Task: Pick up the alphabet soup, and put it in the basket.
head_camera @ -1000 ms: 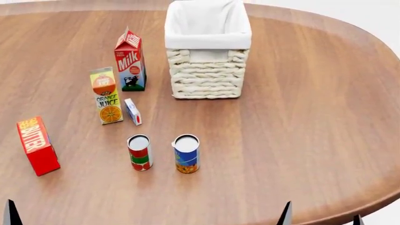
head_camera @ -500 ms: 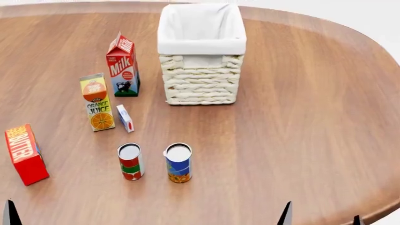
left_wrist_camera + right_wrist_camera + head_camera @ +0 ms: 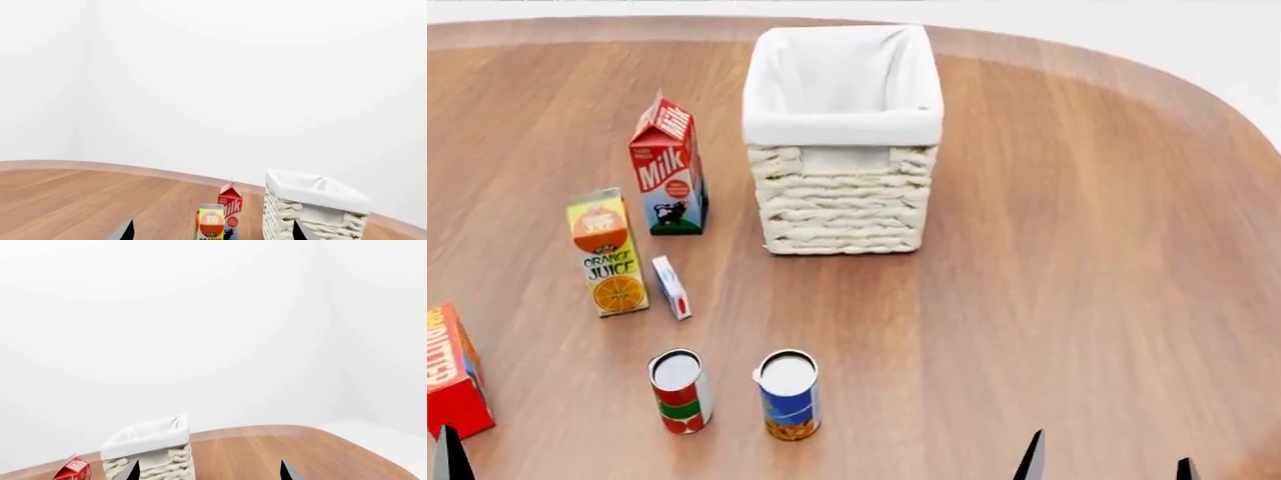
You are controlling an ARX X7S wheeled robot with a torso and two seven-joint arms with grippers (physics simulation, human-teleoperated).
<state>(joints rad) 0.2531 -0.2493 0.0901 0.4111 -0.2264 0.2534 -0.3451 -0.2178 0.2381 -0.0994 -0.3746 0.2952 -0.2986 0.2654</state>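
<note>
Head view has slid everything down-left: alphabet soup sits bottom centre, basket upper centre; both my grippers spread, empty, approach pending.

Whole tabletop scene, basket included, now lower and further left in head view.

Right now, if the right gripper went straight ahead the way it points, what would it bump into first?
Probably the basket. In the right wrist view it sits just ahead, close to one of the fingers, though depth is hard to judge.
</note>
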